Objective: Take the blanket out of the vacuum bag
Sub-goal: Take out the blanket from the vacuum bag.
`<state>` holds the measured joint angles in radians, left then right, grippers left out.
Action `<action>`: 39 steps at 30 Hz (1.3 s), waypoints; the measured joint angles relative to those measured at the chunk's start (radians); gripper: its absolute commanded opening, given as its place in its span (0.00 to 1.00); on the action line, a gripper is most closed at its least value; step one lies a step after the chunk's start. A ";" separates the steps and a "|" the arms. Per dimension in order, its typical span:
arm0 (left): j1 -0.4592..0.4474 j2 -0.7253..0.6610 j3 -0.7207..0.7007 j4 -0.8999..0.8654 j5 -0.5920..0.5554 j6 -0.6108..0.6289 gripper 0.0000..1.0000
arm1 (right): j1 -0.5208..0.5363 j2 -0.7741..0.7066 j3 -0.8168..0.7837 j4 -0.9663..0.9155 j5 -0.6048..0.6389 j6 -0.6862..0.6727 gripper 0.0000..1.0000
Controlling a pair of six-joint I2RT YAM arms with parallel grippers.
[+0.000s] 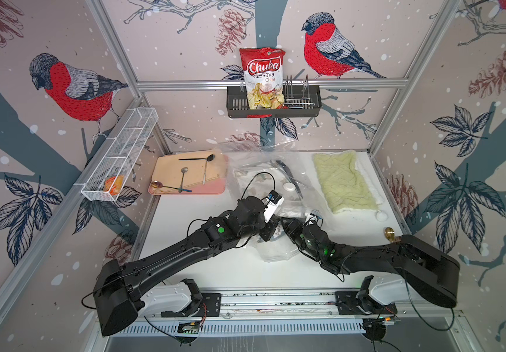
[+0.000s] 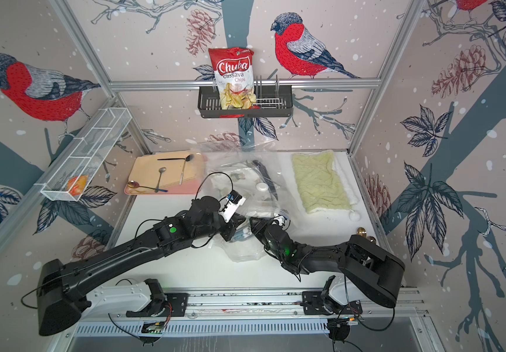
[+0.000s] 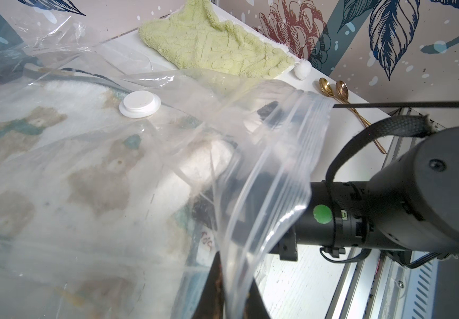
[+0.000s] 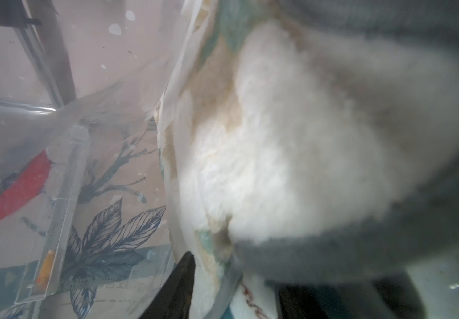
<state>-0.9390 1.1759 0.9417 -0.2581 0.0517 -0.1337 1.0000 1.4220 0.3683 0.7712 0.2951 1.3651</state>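
Observation:
The vacuum bag (image 1: 303,178) (image 2: 276,170) lies crumpled mid-table, clear plastic with a round white valve cap (image 1: 289,186) (image 3: 139,104) on top. Inside it shows the blanket (image 1: 245,179) (image 3: 56,165) (image 4: 278,138), fluffy white with tan and teal patches. My left gripper (image 1: 269,233) (image 3: 233,281) is shut on the bag's zip-strip edge (image 3: 278,165) at the near end, holding it raised. My right gripper (image 1: 288,227) (image 4: 233,290) reaches into the bag's mouth. Its jaws stand apart, with a fold of blanket lying between them.
A pale green towel (image 1: 346,183) lies at the right rear beside the bag. A pink tray (image 1: 190,191) with spoons sits at the left rear. Gold spoons (image 1: 390,233) (image 3: 341,91) lie by the right edge. A chips bag (image 1: 263,76) stands in a wall rack (image 1: 306,106); a wire basket (image 1: 120,155) hangs left.

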 measured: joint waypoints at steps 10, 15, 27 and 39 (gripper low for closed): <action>0.000 0.000 0.000 0.002 -0.002 0.000 0.10 | -0.014 0.024 0.056 0.040 -0.036 -0.014 0.31; 0.000 -0.002 -0.002 0.003 -0.003 0.001 0.10 | -0.014 0.024 0.084 0.034 -0.042 -0.048 0.19; 0.000 -0.008 -0.004 0.006 -0.025 0.003 0.10 | -0.016 -0.015 0.120 0.024 -0.067 -0.108 0.16; 0.000 -0.008 -0.005 0.006 -0.026 0.003 0.09 | -0.022 0.077 0.029 0.093 -0.093 -0.030 0.49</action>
<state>-0.9390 1.1675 0.9371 -0.2523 0.0261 -0.1307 0.9783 1.4990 0.3969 0.8646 0.2020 1.3354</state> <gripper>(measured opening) 0.096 0.483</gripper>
